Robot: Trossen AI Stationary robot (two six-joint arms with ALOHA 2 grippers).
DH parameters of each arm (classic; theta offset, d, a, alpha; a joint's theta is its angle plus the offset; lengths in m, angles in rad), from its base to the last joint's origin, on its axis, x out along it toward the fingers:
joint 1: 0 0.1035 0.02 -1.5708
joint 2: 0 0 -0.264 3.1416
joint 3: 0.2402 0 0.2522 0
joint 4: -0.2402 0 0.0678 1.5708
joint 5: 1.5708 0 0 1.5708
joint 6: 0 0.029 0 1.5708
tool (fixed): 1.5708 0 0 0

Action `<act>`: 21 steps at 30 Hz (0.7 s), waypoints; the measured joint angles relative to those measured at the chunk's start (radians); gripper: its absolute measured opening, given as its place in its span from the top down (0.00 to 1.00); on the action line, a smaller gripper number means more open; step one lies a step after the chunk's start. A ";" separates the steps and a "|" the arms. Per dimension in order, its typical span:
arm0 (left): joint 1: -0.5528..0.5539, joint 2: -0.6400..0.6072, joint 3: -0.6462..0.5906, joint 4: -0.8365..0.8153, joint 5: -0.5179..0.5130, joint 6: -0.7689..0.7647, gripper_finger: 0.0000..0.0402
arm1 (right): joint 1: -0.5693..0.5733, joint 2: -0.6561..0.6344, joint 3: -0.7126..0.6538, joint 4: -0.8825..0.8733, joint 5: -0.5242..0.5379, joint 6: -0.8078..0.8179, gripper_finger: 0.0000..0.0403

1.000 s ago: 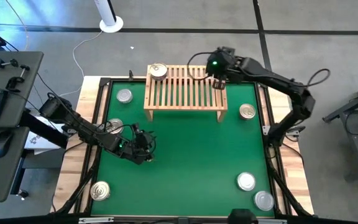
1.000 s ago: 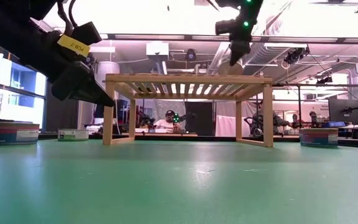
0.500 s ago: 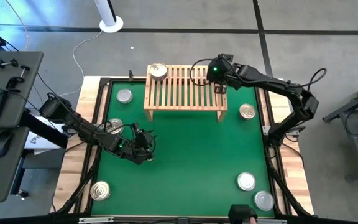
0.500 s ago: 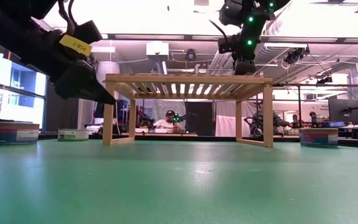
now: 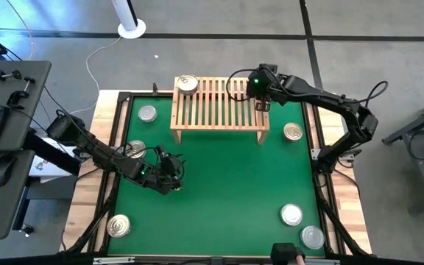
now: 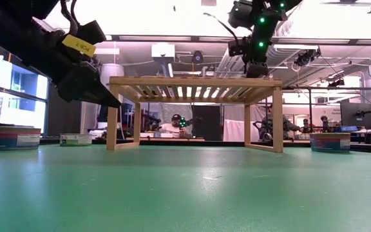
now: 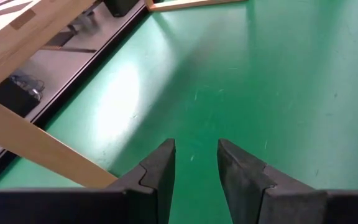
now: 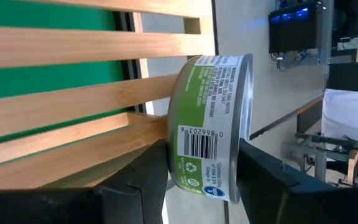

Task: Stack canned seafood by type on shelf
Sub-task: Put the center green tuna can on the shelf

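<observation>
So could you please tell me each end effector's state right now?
Left end effector: open, holding nothing.
Right end effector: part open around a tin on the shelf.

**A:** Where's the shelf (image 5: 218,107)?

**B:** At the mat's far edge, midway along it: light wood, slatted top, short legs.

**A:** Tins on it?

**B:** A gold-topped tin (image 5: 188,84) at the shelf's far left corner, and a green-labelled tin (image 8: 211,127) on the slats at its right end (barcode showing).

**A:** The rest?

**B:** On the mat: two (image 5: 147,113) (image 5: 135,149) along the left edge, one at the near left corner (image 5: 118,225), one (image 5: 294,132) by the right edge, two silver ones (image 5: 291,215) (image 5: 313,236) at the near right corner.
</observation>
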 joint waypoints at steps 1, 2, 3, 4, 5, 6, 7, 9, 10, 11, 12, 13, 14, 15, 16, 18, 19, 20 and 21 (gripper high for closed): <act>0.000 0.000 0.000 0.000 0.000 0.000 0.73 | 0.000 0.000 0.000 -0.005 -0.001 -0.002 0.59; 0.000 0.000 0.000 0.000 0.000 0.000 0.73 | 0.000 0.000 0.000 -0.008 -0.002 -0.007 0.59; 0.000 0.000 0.000 0.000 0.001 0.000 0.73 | 0.000 0.000 0.000 -0.009 -0.007 -0.007 0.59; 0.000 0.000 0.000 0.000 0.001 0.000 0.73 | 0.000 0.000 0.000 -0.011 -0.015 -0.007 0.58; 0.000 0.000 0.000 0.000 0.001 -0.001 0.73 | 0.000 0.001 0.000 -0.018 -0.030 -0.007 0.57; 0.000 0.000 0.000 0.000 0.001 0.000 0.73 | 0.000 0.003 -0.002 -0.027 -0.044 -0.007 0.55; 0.000 0.000 0.000 0.000 0.001 0.000 0.73 | 0.000 0.004 -0.003 -0.032 -0.049 -0.006 0.53; 0.000 0.000 0.000 0.000 0.002 -0.001 0.73 | 0.000 0.004 -0.003 -0.036 -0.051 -0.002 0.47; 0.000 0.000 0.000 0.000 0.002 0.000 0.73 | 0.001 0.003 -0.003 -0.041 -0.048 0.000 0.44; 0.000 0.000 0.000 0.000 0.002 -0.001 0.73 | 0.001 0.003 -0.002 -0.049 -0.041 0.000 0.42; 0.000 0.000 0.000 0.000 0.002 -0.001 0.73 | 0.000 0.003 0.003 -0.067 -0.034 0.001 0.39; 0.000 0.000 0.000 0.000 0.002 -0.001 0.73 | 0.000 0.004 0.011 -0.089 -0.030 0.001 0.36; 0.000 0.000 0.000 0.000 0.002 -0.001 0.73 | 0.000 0.004 0.023 -0.110 -0.028 0.004 0.35; 0.000 0.000 0.000 0.000 0.002 -0.001 0.73 | 0.000 0.004 0.040 -0.128 -0.028 0.012 0.33; 0.000 0.000 0.000 0.000 0.002 -0.001 0.73 | 0.000 0.004 0.059 -0.145 -0.027 0.024 0.32; 0.000 0.000 0.000 0.000 0.002 -0.001 0.73 | 0.000 0.004 0.109 -0.196 -0.038 0.053 0.31; 0.000 0.000 0.000 0.000 0.002 -0.001 0.73 | 0.000 0.004 0.138 -0.218 -0.055 0.067 0.31; 0.000 0.000 0.000 0.000 0.002 -0.002 0.73 | 0.000 0.004 0.169 -0.237 -0.079 0.082 0.31; 0.000 0.000 0.000 0.000 0.002 -0.002 0.73 | 0.000 0.002 0.201 -0.255 -0.109 0.103 0.31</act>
